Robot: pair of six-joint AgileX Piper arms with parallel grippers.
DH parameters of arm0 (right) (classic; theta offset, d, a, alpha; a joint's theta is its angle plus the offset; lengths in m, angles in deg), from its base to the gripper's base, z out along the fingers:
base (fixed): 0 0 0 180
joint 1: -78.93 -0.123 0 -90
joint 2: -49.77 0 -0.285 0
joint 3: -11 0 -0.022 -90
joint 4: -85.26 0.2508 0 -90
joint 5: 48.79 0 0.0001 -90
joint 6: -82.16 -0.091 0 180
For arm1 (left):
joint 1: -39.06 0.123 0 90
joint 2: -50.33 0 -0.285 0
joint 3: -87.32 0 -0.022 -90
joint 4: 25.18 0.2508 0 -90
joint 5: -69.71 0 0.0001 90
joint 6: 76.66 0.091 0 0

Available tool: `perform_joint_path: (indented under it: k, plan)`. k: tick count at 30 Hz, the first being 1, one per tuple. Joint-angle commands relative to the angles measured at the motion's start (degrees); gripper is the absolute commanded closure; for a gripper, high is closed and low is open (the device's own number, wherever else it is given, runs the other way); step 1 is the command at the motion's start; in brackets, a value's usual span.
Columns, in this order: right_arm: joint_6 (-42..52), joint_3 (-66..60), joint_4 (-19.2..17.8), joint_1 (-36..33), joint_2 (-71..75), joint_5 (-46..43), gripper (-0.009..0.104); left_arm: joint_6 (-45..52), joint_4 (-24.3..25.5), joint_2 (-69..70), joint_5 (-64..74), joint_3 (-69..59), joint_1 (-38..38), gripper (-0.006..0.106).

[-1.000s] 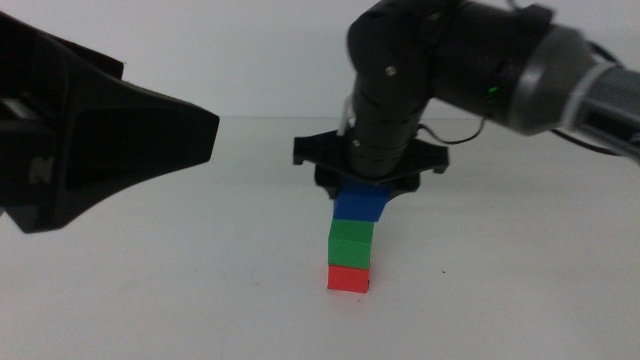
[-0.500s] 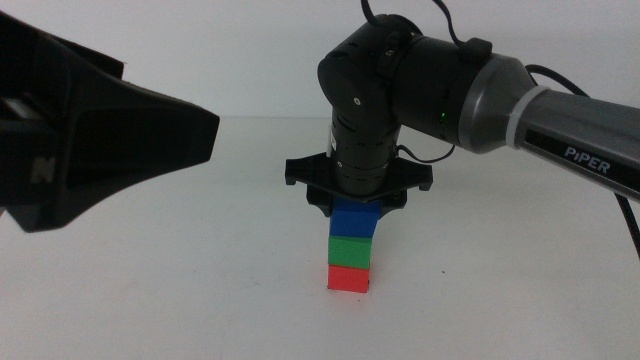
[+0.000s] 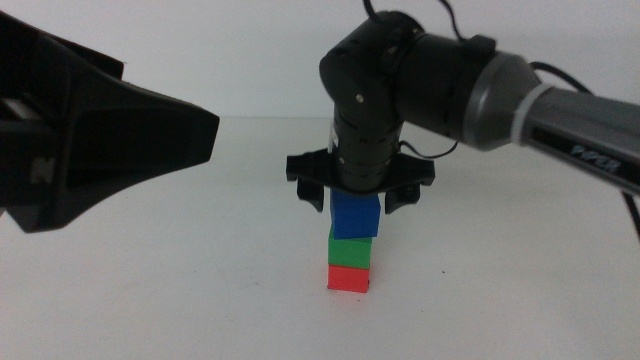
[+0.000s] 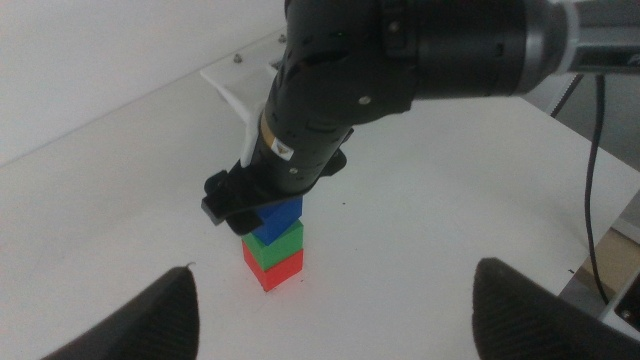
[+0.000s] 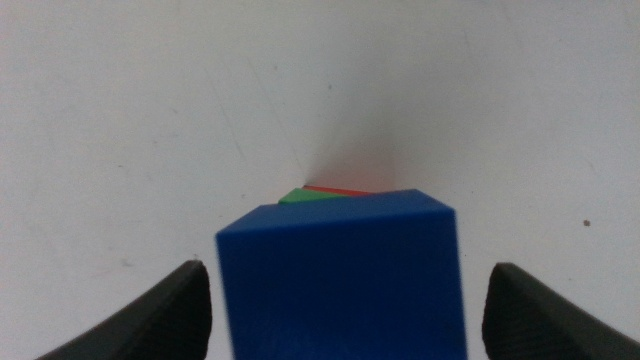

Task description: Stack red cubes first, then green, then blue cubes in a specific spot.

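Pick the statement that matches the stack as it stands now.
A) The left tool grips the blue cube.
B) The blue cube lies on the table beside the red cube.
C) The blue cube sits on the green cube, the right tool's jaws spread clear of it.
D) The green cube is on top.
C: the blue cube tops the green cube and red cube, with the right tool open around it, both jaws apart from its sides in the right wrist view.

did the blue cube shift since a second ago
Yes. The blue cube leaned right of the red cube before; now it sits squarer over the green cube, the right gripper open around it.

Blue cube [image 5: 345, 275] hides most of green [image 5: 300, 196] in the right wrist view.
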Motion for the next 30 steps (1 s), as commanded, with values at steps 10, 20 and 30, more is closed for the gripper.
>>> perform_joint_path:
  k: [10,20,30]
  plan:
    - [6.56,-7.11,-6.84,1.22,24.17,0.35,0.002,0.01,0.13,0.27,-0.79,-0.08,-0.03,0.007]
    - [30.72,-41.42,1.95,25.59,60.51,-20.57,0.002,0.01,0.13,0.27,-0.79,-0.08,-0.03,0.007]
    - [47.39,-53.31,15.66,40.48,71.26,-33.52,0.002,0.01,0.13,0.27,-0.79,-0.08,-0.03,0.007]
